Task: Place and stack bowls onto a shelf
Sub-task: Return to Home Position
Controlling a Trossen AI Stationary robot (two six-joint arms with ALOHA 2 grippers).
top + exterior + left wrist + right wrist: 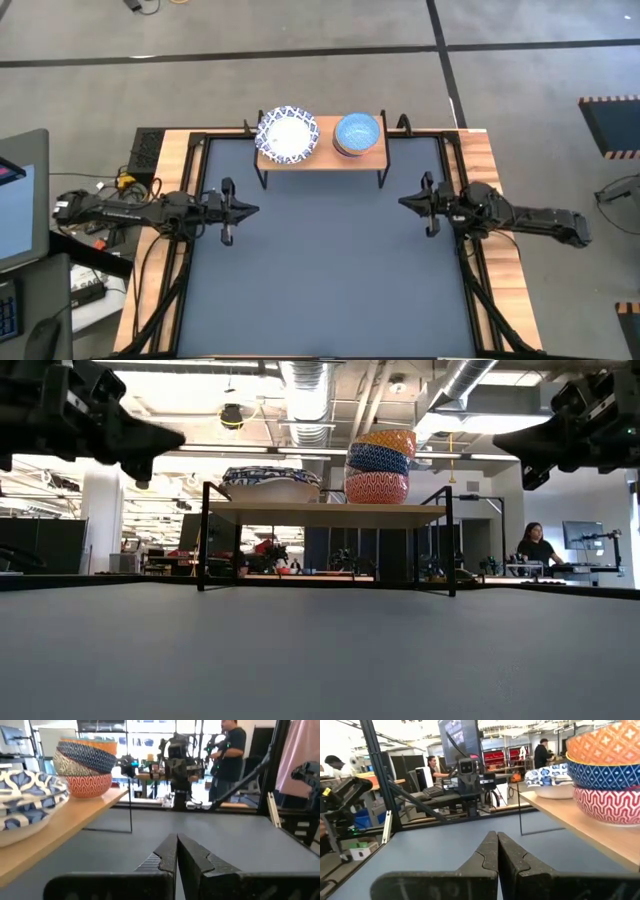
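Your shelf (322,158) holds both stacks: white patterned bowls (287,134) at its left end, coloured bowls (357,133) at its right. Left gripper (252,210) and right gripper (404,203) hover before it, off either end, fingers pressed together. A person (535,546) sits far behind it.

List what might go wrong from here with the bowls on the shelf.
1. The stack of small bowls on the shelf looks uneven, top bowl tilted; a jolt might topple it.
2. The white bowls sit near the shelf's end; a nudge may slide them off.
The left pincer and right pincer hang shut, clear of the shelf.
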